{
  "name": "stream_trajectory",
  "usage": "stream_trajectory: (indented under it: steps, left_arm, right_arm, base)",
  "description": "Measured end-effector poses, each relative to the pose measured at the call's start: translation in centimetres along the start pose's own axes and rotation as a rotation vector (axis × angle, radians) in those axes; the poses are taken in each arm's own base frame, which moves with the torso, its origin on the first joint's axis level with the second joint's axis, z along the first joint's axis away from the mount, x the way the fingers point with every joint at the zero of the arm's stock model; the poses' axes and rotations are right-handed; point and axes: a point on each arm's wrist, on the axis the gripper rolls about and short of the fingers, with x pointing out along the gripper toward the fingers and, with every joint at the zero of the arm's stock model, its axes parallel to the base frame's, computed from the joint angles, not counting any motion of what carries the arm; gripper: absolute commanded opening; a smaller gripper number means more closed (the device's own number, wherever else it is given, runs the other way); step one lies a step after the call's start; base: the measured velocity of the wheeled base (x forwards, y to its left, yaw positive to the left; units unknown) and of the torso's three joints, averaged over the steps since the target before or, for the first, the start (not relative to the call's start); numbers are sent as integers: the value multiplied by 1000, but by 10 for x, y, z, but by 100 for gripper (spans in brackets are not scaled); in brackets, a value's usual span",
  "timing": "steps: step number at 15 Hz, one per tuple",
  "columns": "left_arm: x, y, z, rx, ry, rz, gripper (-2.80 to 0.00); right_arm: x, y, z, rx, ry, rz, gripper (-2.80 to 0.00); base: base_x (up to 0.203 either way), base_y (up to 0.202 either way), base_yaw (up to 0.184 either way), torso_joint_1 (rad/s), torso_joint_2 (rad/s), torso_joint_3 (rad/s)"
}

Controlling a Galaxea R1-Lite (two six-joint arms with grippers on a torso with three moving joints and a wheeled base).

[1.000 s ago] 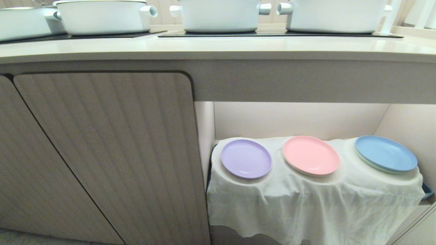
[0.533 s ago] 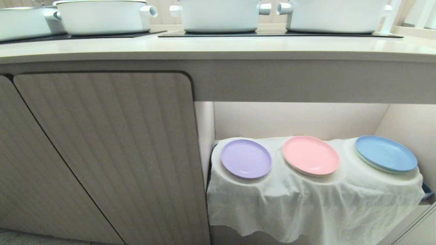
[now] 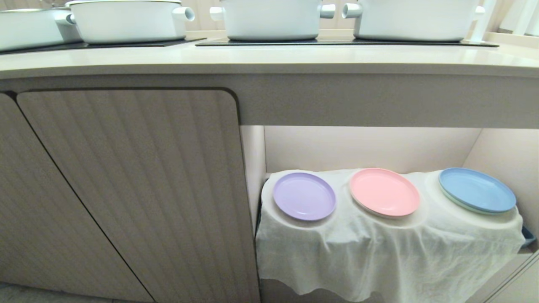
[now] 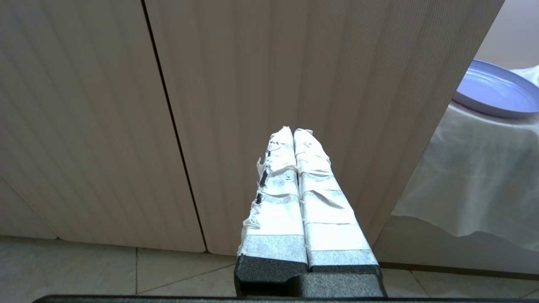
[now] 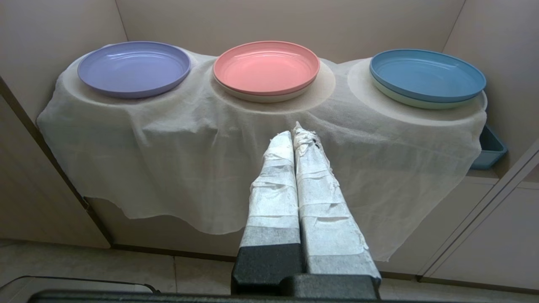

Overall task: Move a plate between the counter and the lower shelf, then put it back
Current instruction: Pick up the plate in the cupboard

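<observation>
On the shelf (image 3: 421, 235) under the table (image 3: 269, 59), the plate (image 3: 304, 196) sits at the cloth's left end, untouched, ahead and left of the right hand (image 5: 294, 130), nearer than the left hand (image 4: 292, 131); both pinched narrow, empty.

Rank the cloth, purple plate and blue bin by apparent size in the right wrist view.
1. white cloth, by far the largest.
2. purple plate.
3. blue bin, smallest, though mostly hidden behind the cloth, so its true size is unsure.
</observation>
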Motion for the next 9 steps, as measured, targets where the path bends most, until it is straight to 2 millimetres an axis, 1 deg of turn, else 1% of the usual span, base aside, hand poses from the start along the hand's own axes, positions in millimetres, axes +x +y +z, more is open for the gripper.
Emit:
stream_trajectory:
  steps: [9]
  left_arm:
    - [0,0,0,0,0,0,-280]
  right_arm:
    - [0,0,0,0,0,0,-280]
  base:
    - [0,0,0,0,0,0]
